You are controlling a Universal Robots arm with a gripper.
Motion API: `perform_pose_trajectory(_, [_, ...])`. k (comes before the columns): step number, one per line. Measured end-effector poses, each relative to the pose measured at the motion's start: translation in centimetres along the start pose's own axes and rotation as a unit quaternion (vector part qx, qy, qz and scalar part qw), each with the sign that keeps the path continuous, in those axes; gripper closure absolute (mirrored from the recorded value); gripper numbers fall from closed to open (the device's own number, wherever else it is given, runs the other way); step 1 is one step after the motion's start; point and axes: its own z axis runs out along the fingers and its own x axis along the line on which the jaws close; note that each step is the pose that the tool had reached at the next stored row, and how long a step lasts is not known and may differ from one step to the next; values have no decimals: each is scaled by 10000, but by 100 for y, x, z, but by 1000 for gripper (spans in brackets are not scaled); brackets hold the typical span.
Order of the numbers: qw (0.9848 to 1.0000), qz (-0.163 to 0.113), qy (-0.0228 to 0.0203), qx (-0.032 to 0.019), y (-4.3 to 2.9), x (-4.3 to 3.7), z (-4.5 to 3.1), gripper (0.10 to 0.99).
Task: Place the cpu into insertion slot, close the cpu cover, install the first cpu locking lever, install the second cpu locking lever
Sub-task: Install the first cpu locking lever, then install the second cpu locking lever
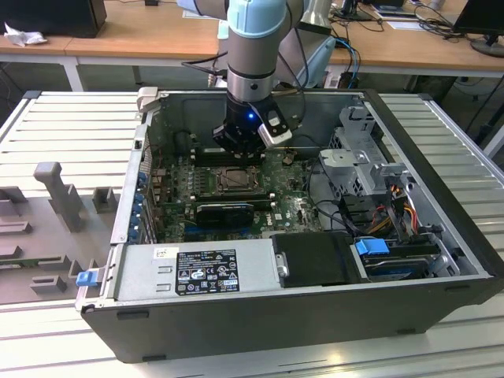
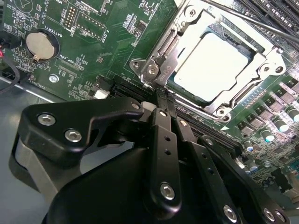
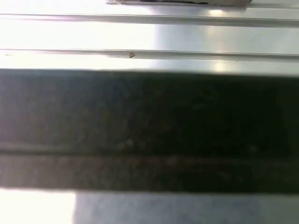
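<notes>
We see cpu (image 2: pixel 212 65) seated w/ cpu cover (image 2: pixel 261 70) closed at upper right; hand (image 2: pixel 161 95) fingers pinched together by a lever; lever-locking step, needs precise push

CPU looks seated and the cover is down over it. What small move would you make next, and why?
Probably a slight nudge of the gripper to catch the locking lever by the cover's corner. In the second wrist view the cpu lies in the socket with the cpu cover closed around it, and the closed fingertips sit right at that corner, so latching seems to be the work at hand.
</notes>
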Motion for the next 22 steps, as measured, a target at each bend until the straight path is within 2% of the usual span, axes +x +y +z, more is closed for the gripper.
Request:
perform_pose_trajectory(3, [10000,0,-2,-6,3,-1,-16,980])
perform_pose_trajectory(6, [10000,0,0,-3,12,-1,-125,980])
perform_pose_trajectory(8, [10000,0,1,-1,15,-1,-168,980])
perform_pose_trajectory(11, [10000,0,1,0,-27,0,-173,980])
perform_pose_trajectory(22, [10000,0,1,0,-91,1,-178,980])
